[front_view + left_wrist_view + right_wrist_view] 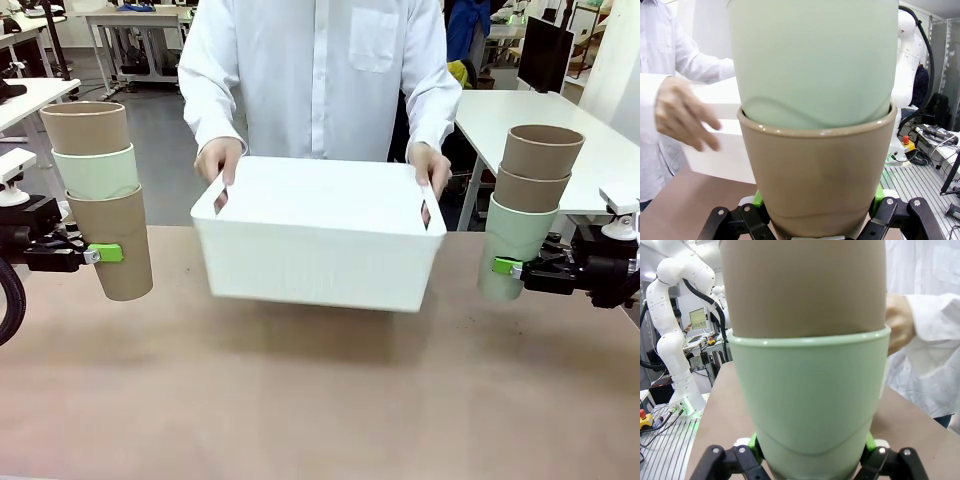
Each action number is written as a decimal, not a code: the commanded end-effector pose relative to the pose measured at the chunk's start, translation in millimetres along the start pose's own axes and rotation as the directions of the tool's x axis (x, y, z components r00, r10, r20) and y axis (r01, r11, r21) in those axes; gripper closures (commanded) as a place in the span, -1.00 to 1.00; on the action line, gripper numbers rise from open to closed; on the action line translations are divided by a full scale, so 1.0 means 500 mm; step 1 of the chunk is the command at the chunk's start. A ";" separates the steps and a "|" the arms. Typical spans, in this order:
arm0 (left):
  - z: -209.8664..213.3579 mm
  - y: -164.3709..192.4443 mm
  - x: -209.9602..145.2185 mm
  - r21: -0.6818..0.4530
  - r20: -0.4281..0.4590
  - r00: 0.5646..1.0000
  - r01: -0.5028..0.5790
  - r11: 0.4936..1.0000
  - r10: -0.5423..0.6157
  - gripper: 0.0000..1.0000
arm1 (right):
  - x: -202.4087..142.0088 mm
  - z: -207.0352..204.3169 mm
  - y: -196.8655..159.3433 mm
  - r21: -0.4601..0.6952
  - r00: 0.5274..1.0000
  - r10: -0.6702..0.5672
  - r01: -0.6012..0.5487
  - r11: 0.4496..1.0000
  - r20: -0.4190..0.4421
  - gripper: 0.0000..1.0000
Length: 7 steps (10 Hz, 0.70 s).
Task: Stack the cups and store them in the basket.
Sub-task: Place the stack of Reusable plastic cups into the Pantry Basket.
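Steadiness counts: the left gripper (108, 254) clamps the 3-cup left stack (100, 190) at frame left and the right gripper (508, 266) clamps the 3-cup right stack (532, 200) at frame right, so each should probably go upright into the basket (320, 250), held at centre by a person (320, 70).

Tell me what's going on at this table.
Each arm holds three nested cups. The left gripper is shut on the left stack, brown, mint, brown from the bottom. The right gripper is shut on the right stack, mint under two brown. A person's hands hold the white basket between them; neither stack is in it yet.
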<state>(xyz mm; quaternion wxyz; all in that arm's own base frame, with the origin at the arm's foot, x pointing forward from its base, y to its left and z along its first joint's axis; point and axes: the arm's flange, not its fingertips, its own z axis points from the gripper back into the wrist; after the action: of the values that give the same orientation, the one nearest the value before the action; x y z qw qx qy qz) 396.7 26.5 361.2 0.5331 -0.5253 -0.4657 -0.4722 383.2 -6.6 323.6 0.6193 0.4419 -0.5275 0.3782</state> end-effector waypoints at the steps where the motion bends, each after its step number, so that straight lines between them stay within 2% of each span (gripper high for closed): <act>1: -0.002 -0.002 0.007 -0.006 0.010 1.000 0.002 1.000 -0.002 -0.72 | 0.007 0.000 0.000 -0.002 1.000 0.008 -0.008 1.000 0.005 -0.67; 7: -0.002 -0.002 0.007 -0.006 0.010 1.000 0.002 1.000 -0.002 -0.72 | 0.007 0.000 0.000 -0.002 1.000 0.008 -0.008 1.000 0.005 -0.67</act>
<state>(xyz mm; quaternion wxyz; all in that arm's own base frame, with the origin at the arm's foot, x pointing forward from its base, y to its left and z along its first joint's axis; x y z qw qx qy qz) 396.7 26.5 361.2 0.5331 -0.5253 -0.4657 -0.4722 383.2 -6.6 323.6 0.6193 0.4419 -0.5275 0.3782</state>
